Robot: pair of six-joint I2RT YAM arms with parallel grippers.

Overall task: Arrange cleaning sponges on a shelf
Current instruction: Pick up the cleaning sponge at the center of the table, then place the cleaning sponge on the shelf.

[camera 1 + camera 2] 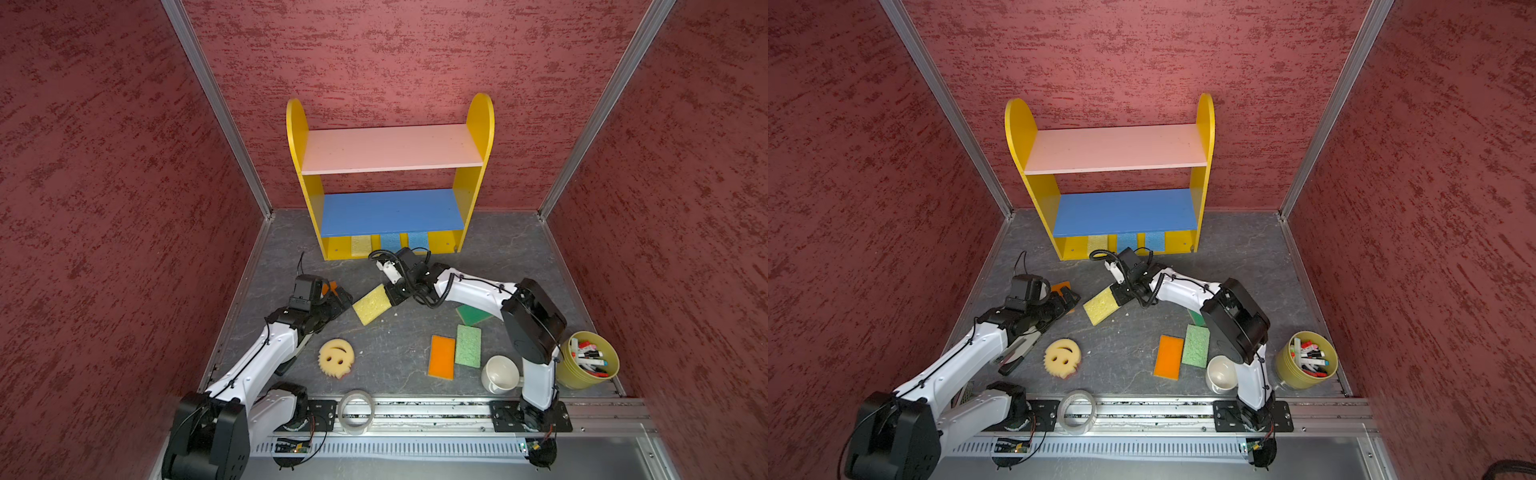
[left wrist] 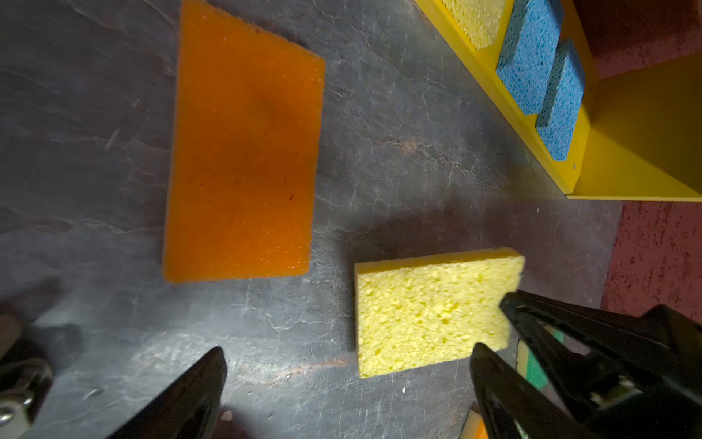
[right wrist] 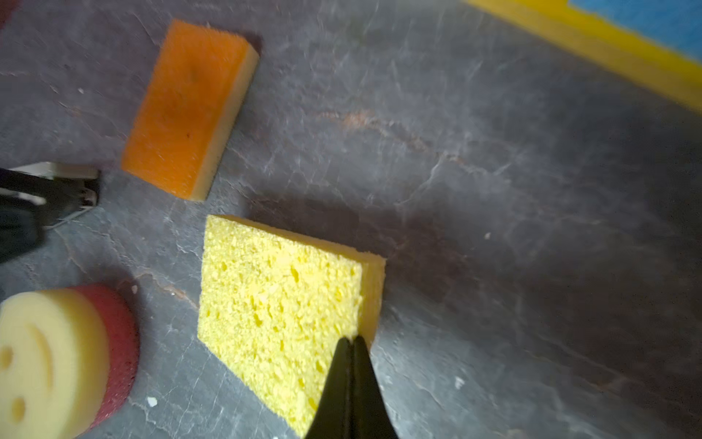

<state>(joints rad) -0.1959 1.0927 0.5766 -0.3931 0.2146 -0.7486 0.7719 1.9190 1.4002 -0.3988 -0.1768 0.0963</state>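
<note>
Two grippers stand in opposite states. The right gripper (image 3: 351, 344) is clenched on the yellow sponge (image 3: 281, 304), its jaws pressed almost together and pinching one short edge near a corner, while the rest of the sponge juts out toward the left arm; whether the far end rests on the floor (image 1: 390, 345) is unclear. The left gripper (image 2: 347, 349) is released, fingers spread wide with nothing between them. It hangs low over the floor with the orange sponge (image 2: 243, 152) lying flat just ahead of it. One of its fingers sits just beside the yellow sponge's free corner; whether they touch cannot be told. In both top views the held sponge is in front of the shelf (image 1: 478, 120), with a strip of bare floor between it and the front edge of the yellow base. On that base tier lie a shelved yellow sponge (image 1: 360, 245), a blue sponge (image 1: 390, 242) and a second blue sponge (image 1: 417, 240), side by side with narrow gaps and filling only the left and middle part. Nearer the arm bases lies the smiley sponge (image 1: 336, 357), apart from the rest. A second orange sponge (image 1: 441, 356) and a light green sponge (image 1: 468, 345) lie long edge to long edge, and a dark green sponge (image 1: 471, 314) is partly under the right arm. A white mug (image 1: 500, 374), a tape ring (image 1: 356, 411) and a cup of markers (image 1: 588, 359) crowd the near edge — the open floor is in the middle.
</note>
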